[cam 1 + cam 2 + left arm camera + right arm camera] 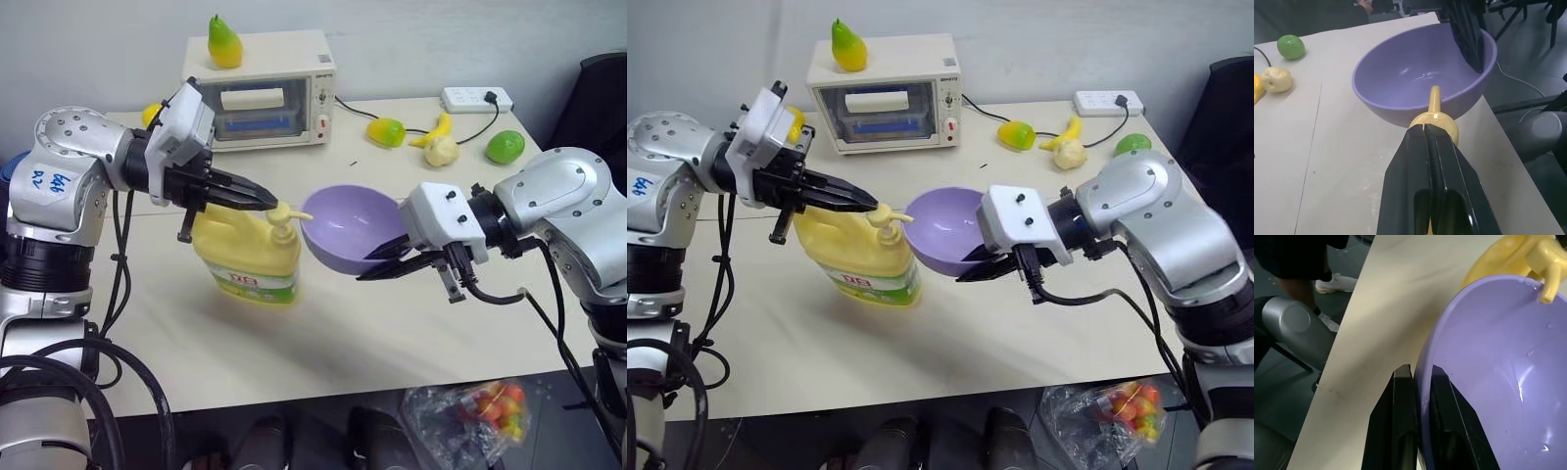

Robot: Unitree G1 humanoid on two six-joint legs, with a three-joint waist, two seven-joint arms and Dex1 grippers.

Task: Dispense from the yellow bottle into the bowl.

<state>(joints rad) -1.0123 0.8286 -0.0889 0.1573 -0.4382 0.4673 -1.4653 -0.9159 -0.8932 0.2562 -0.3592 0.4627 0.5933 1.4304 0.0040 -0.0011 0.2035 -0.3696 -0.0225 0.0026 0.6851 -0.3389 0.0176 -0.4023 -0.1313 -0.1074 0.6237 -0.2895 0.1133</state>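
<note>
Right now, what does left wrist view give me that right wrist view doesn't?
Left wrist only: the left gripper, fingers shut, resting on the yellow bottle's pump head, plus a green toy fruit and a pale one on the table.
Right wrist only: the right gripper shut on the bowl's rim, one finger each side, and a white shoe on the floor.
Both: the bowl with the nozzle tip over its rim.

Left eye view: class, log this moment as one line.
left fingers: shut, on pump of pale-yellow plastic bottle | right fingers: shut on rim of lavender plastic bowl | nozzle: over bowl
</note>
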